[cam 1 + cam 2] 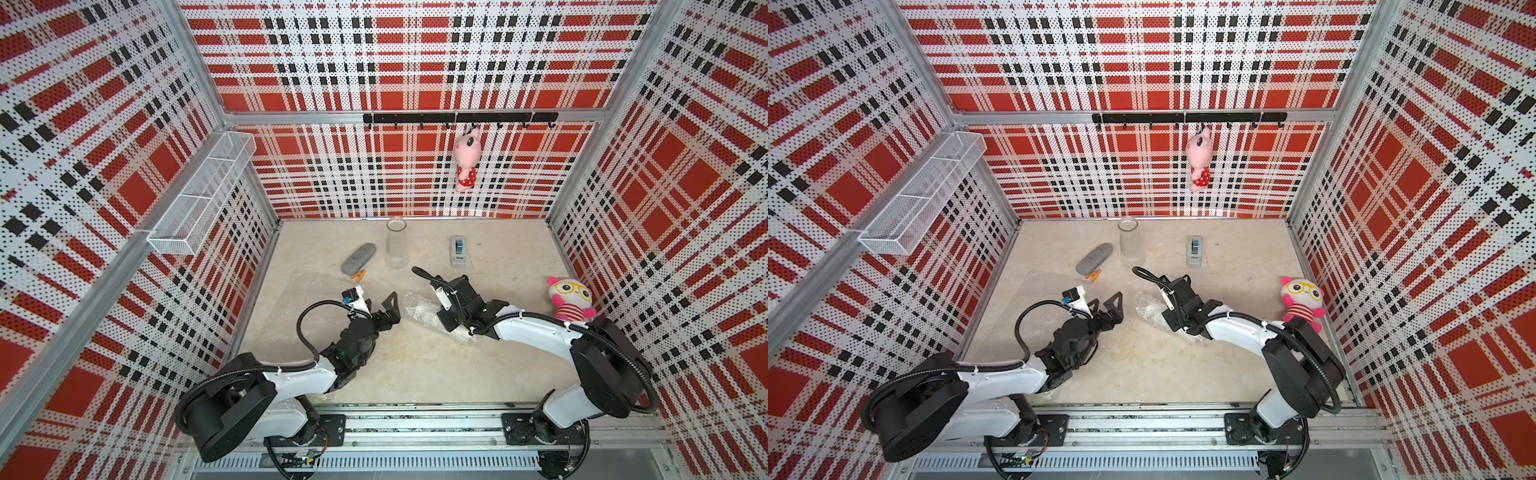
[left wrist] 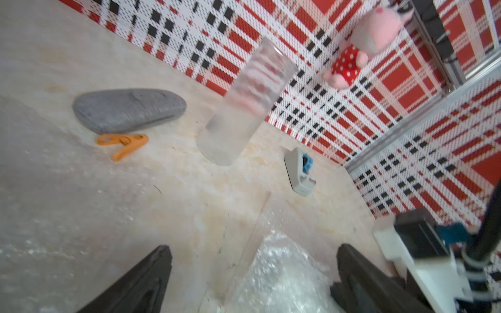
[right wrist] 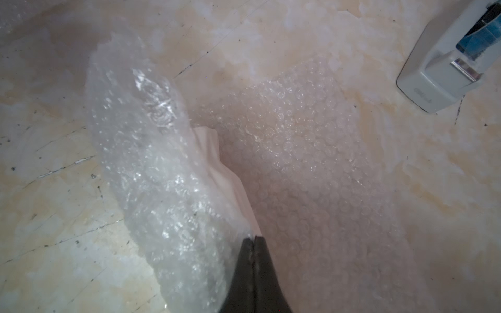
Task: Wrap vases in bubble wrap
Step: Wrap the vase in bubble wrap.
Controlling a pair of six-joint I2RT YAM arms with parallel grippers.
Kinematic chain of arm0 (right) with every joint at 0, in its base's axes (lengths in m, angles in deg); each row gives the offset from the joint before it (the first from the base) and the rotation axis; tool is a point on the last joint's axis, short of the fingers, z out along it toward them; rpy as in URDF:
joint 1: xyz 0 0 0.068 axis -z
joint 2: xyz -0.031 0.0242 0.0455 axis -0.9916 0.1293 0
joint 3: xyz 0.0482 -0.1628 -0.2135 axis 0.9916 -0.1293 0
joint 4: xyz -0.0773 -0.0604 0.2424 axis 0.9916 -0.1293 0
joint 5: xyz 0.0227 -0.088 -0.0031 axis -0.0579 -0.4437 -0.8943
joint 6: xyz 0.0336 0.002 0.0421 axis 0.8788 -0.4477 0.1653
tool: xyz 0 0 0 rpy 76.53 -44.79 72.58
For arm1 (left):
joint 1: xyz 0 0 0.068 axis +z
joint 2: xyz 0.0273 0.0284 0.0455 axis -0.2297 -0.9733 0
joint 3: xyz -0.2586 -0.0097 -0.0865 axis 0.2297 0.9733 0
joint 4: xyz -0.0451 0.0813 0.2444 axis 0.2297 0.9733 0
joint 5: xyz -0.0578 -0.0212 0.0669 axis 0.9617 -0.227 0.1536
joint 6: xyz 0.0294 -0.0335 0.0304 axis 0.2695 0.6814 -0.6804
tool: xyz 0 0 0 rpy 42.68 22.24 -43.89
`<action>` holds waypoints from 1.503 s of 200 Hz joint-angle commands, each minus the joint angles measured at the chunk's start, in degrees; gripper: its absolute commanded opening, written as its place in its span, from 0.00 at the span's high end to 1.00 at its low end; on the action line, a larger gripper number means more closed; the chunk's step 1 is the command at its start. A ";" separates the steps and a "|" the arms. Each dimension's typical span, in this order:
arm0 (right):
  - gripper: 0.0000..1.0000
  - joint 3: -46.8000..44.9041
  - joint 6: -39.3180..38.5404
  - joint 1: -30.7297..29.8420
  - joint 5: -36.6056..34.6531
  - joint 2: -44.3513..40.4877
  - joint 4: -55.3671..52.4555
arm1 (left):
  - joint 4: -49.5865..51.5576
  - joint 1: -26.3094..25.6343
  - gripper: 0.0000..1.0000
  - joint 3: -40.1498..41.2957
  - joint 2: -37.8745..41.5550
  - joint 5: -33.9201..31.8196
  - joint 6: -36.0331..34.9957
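Note:
The clear glass vase (image 1: 395, 245) (image 2: 244, 108) stands upright near the back wall. The white ribbed vase (image 3: 217, 162) lies on the floor in the middle. A sheet of bubble wrap (image 3: 151, 162) (image 1: 419, 309) is folded over the white vase, and only a strip of the vase shows. My right gripper (image 3: 254, 238) is shut on that sheet's edge, just above the vase. My left gripper (image 2: 254, 252) (image 1: 1105, 303) is open. One end of the wrapped bundle (image 2: 282, 271) lies just beyond its fingers, which do not touch it. A second bubble wrap sheet (image 1: 299, 303) lies flat at the left.
A grey pebble-like case (image 1: 358, 257) and an orange clip (image 1: 358, 275) lie left of the glass vase. A grey tape dispenser (image 1: 458, 250) sits to its right. One plush toy (image 1: 569, 299) sits by the right wall, and a pink one (image 1: 466, 160) hangs from the hook rail.

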 commanded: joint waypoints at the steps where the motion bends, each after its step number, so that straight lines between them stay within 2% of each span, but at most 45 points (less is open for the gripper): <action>1: 1.00 -1.61 1.44 -0.30 4.98 0.26 -1.11 | 0.43 -5.70 0.02 -1.93 -3.23 -6.77 -1.65; 20: 1.00 -1.39 1.74 -0.10 5.21 0.25 -1.72 | -0.91 -9.77 0.02 -4.00 -6.22 -8.49 -7.05; 46: 1.00 -1.42 2.47 0.50 5.61 -0.33 -2.76 | 0.96 -9.58 0.02 -8.88 -11.29 -0.65 -8.63; 69: 1.00 -1.76 3.22 1.03 5.60 -1.19 -3.33 | 3.15 -6.63 0.01 -11.63 -15.77 5.78 -4.26; 91: 1.00 -1.39 3.63 1.31 6.07 -1.08 -4.21 | 2.81 -1.45 0.01 -11.40 -18.59 14.55 1.86; 106: 1.00 -1.04 3.63 1.31 6.29 -0.60 -4.48 | 1.41 0.67 0.02 -10.74 -19.67 17.72 3.55; 176: 0.99 0.42 2.98 1.84 7.18 0.79 -5.50 | 1.82 2.00 0.02 -12.74 -23.52 19.48 3.10; 250: 0.80 1.36 1.97 2.01 5.67 -0.24 -6.13 | 9.84 1.93 0.02 -17.32 -27.25 16.75 3.87; 281: 0.64 2.22 1.96 1.96 4.70 -3.07 -8.14 | 12.03 1.82 0.02 -18.86 -27.99 16.59 3.78; 300: 0.57 2.22 1.75 1.69 4.30 -5.85 -8.82 | 13.14 1.56 0.02 -19.78 -28.17 16.25 3.52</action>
